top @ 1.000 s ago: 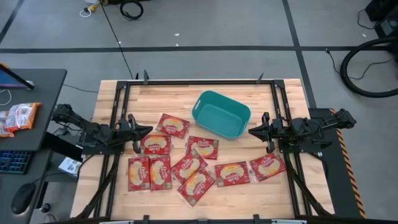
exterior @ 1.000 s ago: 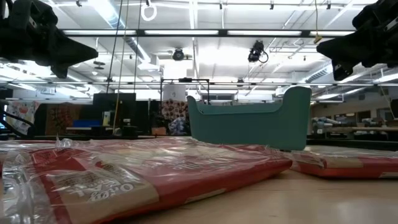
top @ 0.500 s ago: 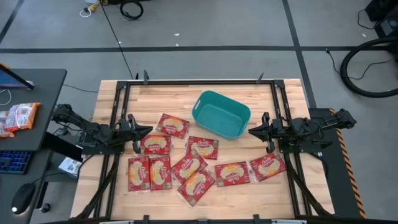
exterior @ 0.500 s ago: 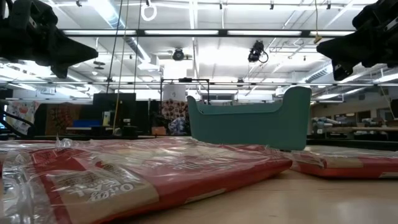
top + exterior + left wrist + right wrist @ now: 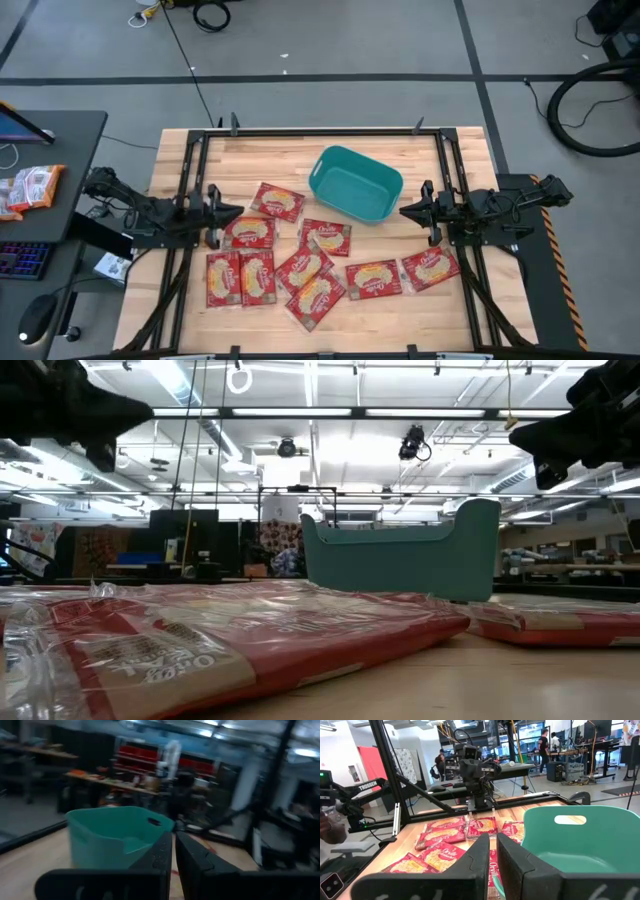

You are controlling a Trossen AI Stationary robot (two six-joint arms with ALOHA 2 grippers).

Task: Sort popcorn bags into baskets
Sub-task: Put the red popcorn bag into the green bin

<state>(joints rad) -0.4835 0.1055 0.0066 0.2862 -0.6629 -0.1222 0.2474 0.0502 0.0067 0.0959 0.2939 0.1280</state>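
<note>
Several red popcorn bags (image 5: 300, 262) lie flat on the wooden table, spread from the left side to the near right. They fill the foreground of the low view (image 5: 250, 635). The teal basket (image 5: 355, 186) stands upright beyond them, nearer the far edge; it also shows as the basket (image 5: 107, 835) in the left wrist view and the basket (image 5: 570, 840) in the right wrist view. My left gripper (image 5: 237, 211) hovers shut above the leftmost bags and shows as the left gripper (image 5: 173, 842) in its wrist view. My right gripper (image 5: 403, 210) hovers shut just right of the basket and shows as the right gripper (image 5: 493, 845) in its wrist view.
A black rail frame (image 5: 320, 131) borders the table on its far, left and right sides. Bare wood (image 5: 250, 160) shows along the far edge. A dark side desk (image 5: 50, 170) with a snack packet stands off the table's left. People stand far off in the room (image 5: 542, 750).
My left gripper has risen and drawn back slightly toward the table's left edge, staying shut. The right arm, the bags and the basket have kept still.
</note>
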